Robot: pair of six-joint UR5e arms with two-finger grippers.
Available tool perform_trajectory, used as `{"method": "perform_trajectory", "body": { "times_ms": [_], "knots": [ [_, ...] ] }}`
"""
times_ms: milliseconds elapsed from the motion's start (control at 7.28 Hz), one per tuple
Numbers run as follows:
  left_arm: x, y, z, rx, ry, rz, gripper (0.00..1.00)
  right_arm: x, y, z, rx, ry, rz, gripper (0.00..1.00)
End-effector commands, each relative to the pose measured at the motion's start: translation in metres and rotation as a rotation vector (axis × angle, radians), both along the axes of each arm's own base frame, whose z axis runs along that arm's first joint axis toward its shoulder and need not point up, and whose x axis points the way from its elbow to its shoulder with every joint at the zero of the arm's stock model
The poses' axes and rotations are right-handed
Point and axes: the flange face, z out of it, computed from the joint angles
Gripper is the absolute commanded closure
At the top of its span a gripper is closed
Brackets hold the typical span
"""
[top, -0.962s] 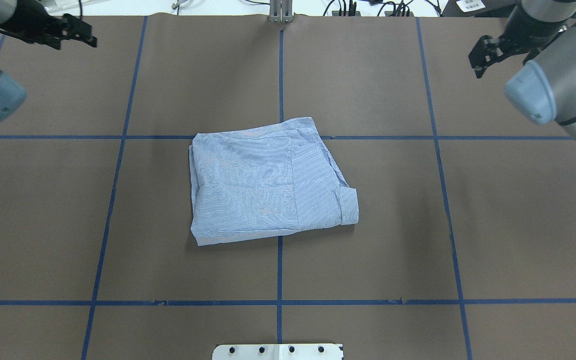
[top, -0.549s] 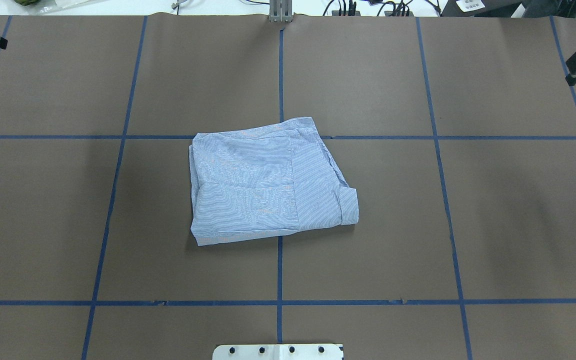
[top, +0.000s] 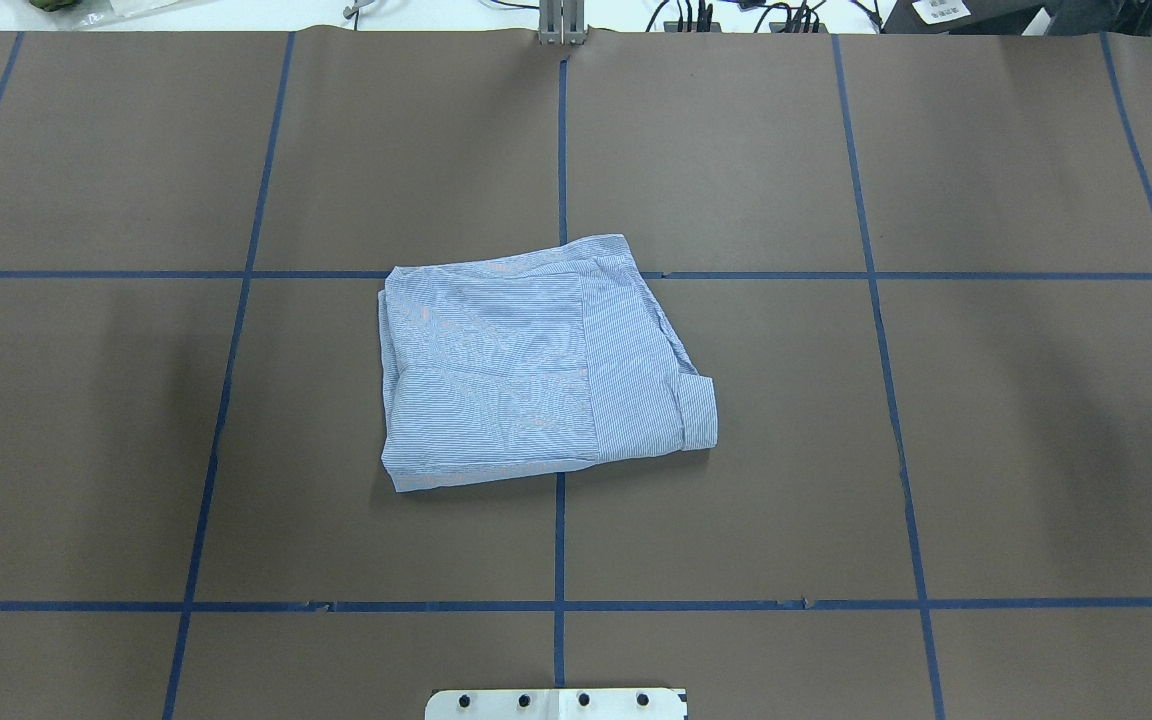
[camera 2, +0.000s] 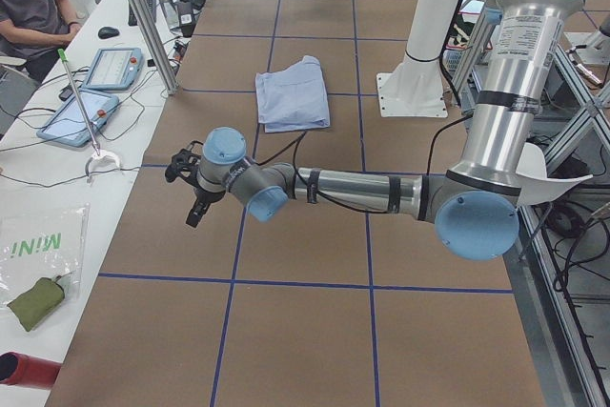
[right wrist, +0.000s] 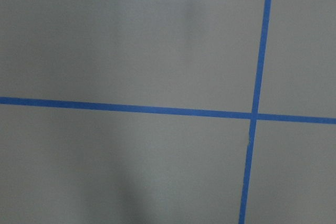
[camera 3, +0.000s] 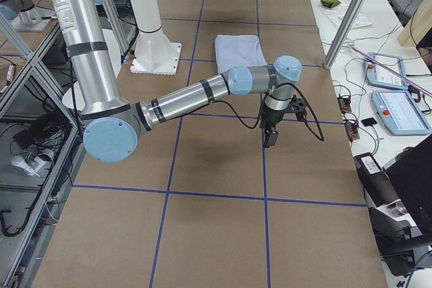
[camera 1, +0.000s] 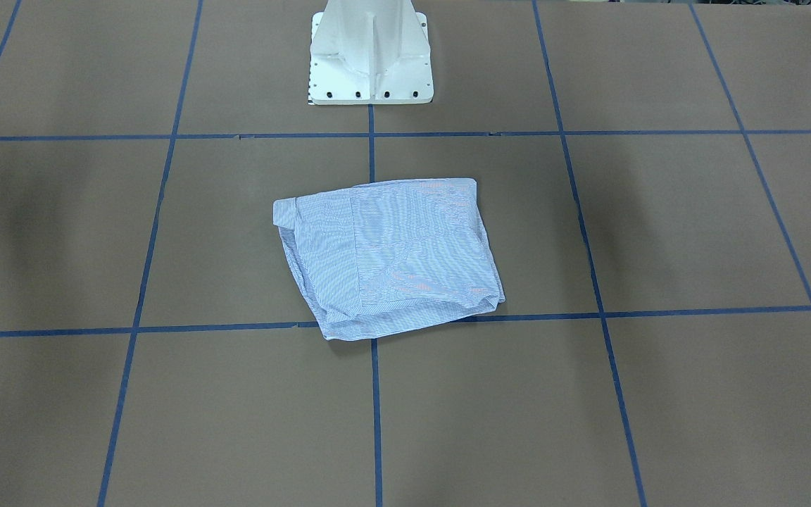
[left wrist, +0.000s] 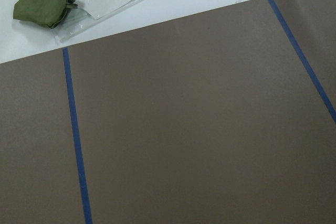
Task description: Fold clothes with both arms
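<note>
Both claws hang far out at opposite ends of the table, both towards the bench on the far side. Each is well apart from the shirt (top: 526, 370). Their fingers are spread wide, and no cloth is in either.

The shirt lies in the middle of the table (top: 836, 450) as a compact, roughly square packet, sitting across a crossing of the blue tape lines (top: 559, 540). Its sleeves are tucked out of sight. To my eye the folding is as good as done. One side slants and a corner curls up a little, so at most a squaring-up is left.

The tabletop is matt brown and flat, gridded with tape, and the white pedestal (camera 1: 370, 56) is bolted at the robot's edge. A white bench runs along the far side, holding tablets (camera 2: 81, 113), cables and a green pouch (left wrist: 44, 6). A person (camera 2: 33, 2) sits at it.
</note>
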Motion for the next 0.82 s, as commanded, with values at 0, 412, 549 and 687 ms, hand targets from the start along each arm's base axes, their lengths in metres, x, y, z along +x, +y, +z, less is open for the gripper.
{"method": "perform_trajectory", "body": {
  "times_ms": [0,412,549,687],
  "knots": [
    [-0.005,0.016,0.049,-0.046,-0.034,-0.018,0.0,0.009,0.017,0.032,-0.029,0.003,0.011,0.0],
    [-0.012,0.011,0.062,-0.092,-0.112,-0.058,0.0,0.059,0.03,0.047,-0.072,-0.056,0.101,0.0],
    [-0.01,0.007,0.058,-0.205,-0.127,-0.021,0.0,0.058,0.035,0.052,-0.086,-0.071,0.099,0.0],
    [-0.016,0.011,0.044,-0.207,-0.119,0.042,0.0,0.058,0.035,0.053,-0.088,-0.072,0.099,0.0]
  ]
}}
